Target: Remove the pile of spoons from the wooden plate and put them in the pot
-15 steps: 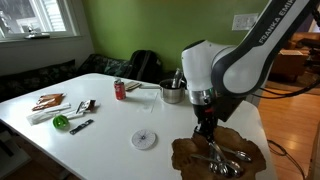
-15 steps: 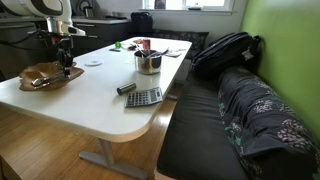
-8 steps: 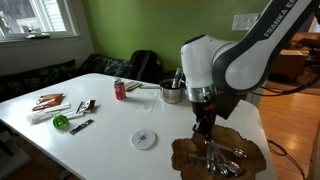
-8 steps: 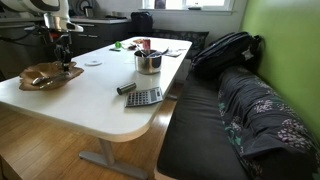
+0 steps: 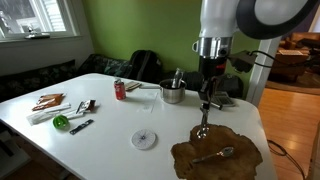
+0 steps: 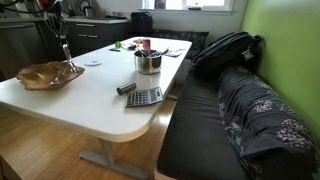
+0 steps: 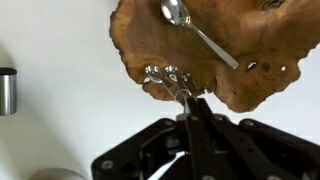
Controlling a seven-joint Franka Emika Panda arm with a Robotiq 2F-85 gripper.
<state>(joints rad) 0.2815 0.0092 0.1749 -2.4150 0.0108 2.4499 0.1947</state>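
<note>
- gripper (image 7: 188, 102) is clamped on spoon bundle (image 7: 167, 74), handle tips only, above wooden plate (image 7: 140, 45).
- stray spoon (image 7: 196, 30) is seen lying on the plate.
- some could get shaken loose b4 the pot (image 5: 172, 94), thin grip imo.

I hold the bunch of spoons (image 7: 167, 74) by the handles, pinched in my gripper (image 7: 187, 98). They hang with their shiny bowls downward, lifted clear of the wooden plate (image 7: 140, 40). In the wrist view at least two bowls show side by side near the middle, over the plate's lower edge. One single spoon (image 7: 194, 28) lies on the plate at the top of that view, bowl to the upper left and handle running down to the right. The plate is dark brown with a wavy, uneven rim, and in an exterior view it lies flat at the lower right (image 5: 245, 150). The steel pot (image 5: 172, 94) stands upright near the centre there, above and left of the plate and well apart from it.
</note>
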